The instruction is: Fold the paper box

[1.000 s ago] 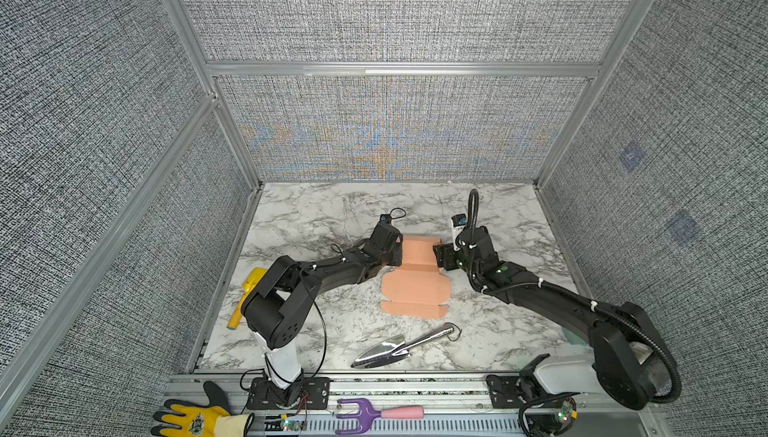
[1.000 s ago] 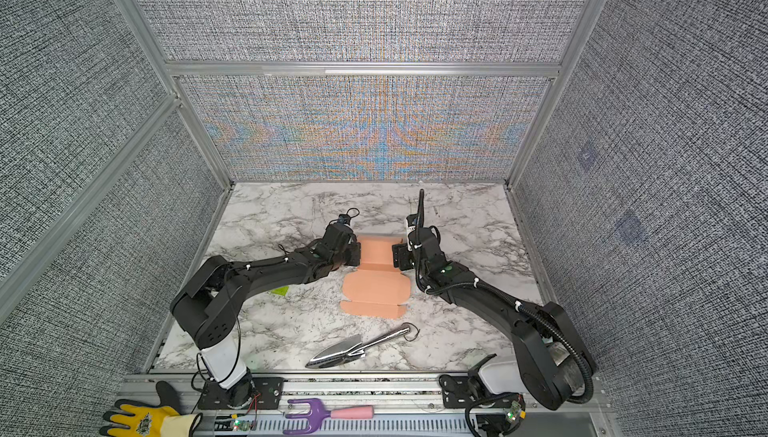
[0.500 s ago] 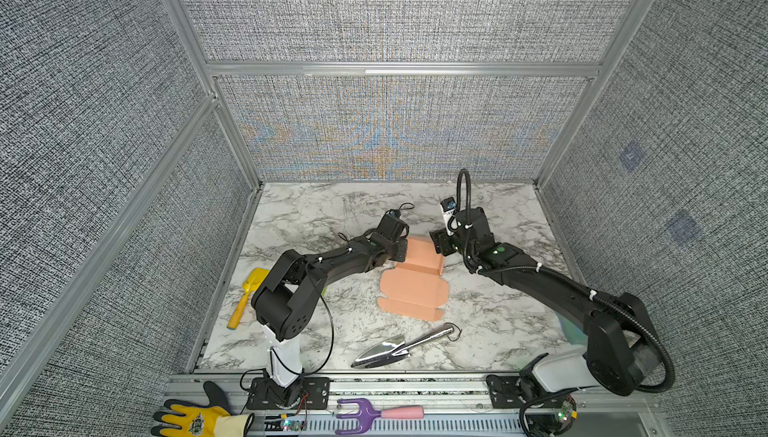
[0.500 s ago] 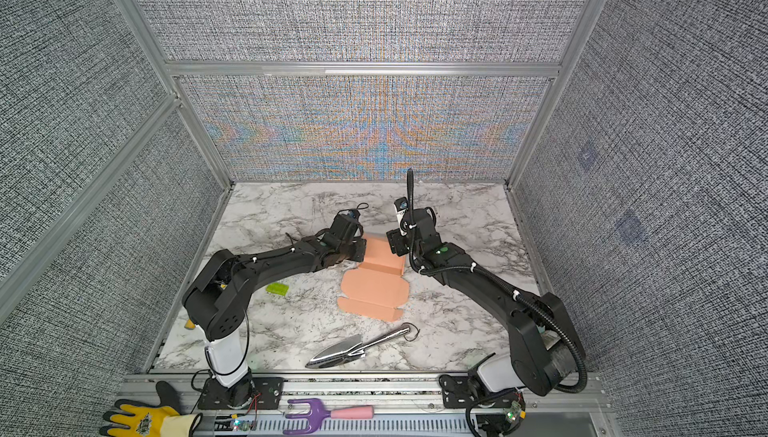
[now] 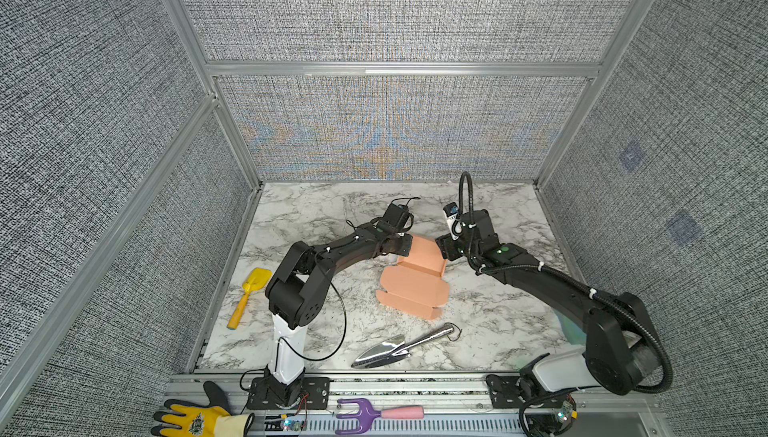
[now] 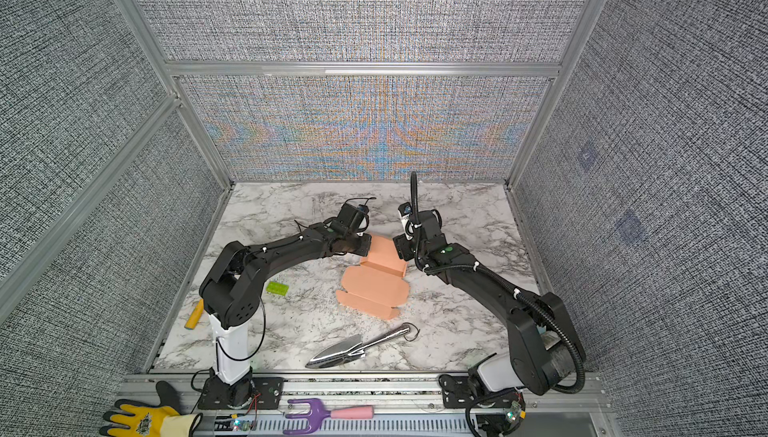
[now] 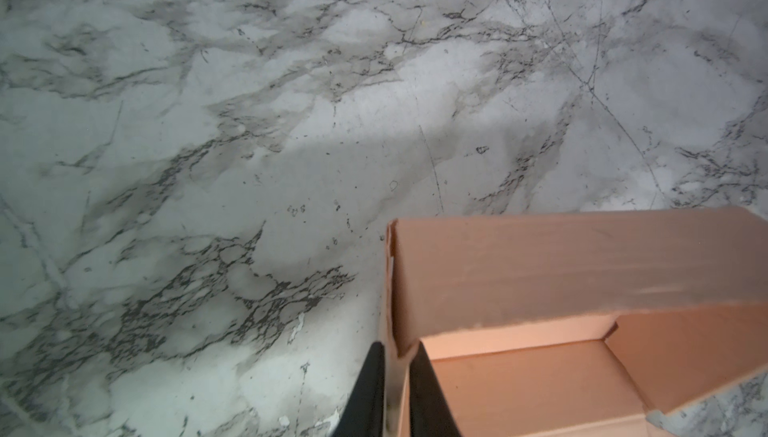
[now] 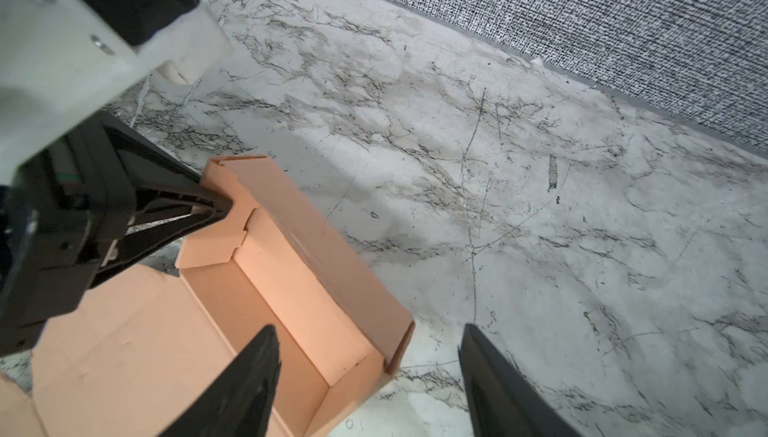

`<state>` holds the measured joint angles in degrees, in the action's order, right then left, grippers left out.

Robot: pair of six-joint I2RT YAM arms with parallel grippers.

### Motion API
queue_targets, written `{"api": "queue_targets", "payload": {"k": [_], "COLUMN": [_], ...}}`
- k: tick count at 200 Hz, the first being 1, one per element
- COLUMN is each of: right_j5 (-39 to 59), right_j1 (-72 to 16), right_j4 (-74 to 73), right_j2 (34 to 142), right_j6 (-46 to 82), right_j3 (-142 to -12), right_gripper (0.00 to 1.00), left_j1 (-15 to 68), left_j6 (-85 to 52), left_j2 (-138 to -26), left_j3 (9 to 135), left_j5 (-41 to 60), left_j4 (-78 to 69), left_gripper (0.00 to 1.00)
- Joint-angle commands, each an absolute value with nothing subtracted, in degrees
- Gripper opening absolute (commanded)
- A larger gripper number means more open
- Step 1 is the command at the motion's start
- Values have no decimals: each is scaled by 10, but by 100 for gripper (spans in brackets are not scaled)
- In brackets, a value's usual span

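The salmon-pink paper box point(image 5: 415, 287) point(image 6: 374, 287) lies mid-table, its rear half raised into a tray with standing walls and its lid panel flat towards the front. My left gripper point(image 5: 409, 245) point(image 6: 368, 244) point(image 7: 398, 358) is shut on the tray's left side wall at its back corner, one finger inside and one outside. My right gripper point(image 5: 441, 248) point(image 6: 399, 248) point(image 8: 368, 347) stands open astride the tray's right end wall point(image 8: 365, 372), without touching it. The right wrist view shows the left fingertips point(image 8: 220, 206) pinching the far corner of the box point(image 8: 291, 248).
A silver trowel point(image 5: 399, 345) lies in front of the box. A yellow toy shovel point(image 5: 249, 291) sits by the left wall and a green brick point(image 6: 277, 288) beside the left arm. A purple hand fork point(image 5: 374, 414) and a yellow glove point(image 5: 195, 420) rest on the front rail.
Both grippers and the tray end of the box have shifted towards the back wall, and the box has turned slightly. The right jaws have narrowed a little.
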<state>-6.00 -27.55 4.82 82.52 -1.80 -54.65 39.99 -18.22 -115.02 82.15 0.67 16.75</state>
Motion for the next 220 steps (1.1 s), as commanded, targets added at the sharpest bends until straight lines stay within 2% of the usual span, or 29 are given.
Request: {"api": "queue_targets", "payload": {"k": [1,45,80,153,191,220], "right_j5": [-45,-35,-8,10,0,-59], "right_j1": [-273,-263,-256,-260,-279,-302], "right_j4": [33,51,57,41,22,23], "right_j2": [832,883,912,889,884,907], "right_j6": [-31,-69,-71,-79,-96,-123], "right_j3": [-546,-584,-603,-575,-562,-576], "right_gripper": [69,68,63,61,61,60], "left_j1": [398,392,387,381,381,381], "left_j6": [-164,-154,-144,-141,-142,-141], "left_j2": [-1172,-1207,-1228,-1246,-1253,-1255], "left_j3": [849,910,962,987,989,994], "left_j5": [26,36,43,56,59,60], "left_j4": [208,238,267,277,274,278], "left_gripper": [17,21,22,22,21,21]}}
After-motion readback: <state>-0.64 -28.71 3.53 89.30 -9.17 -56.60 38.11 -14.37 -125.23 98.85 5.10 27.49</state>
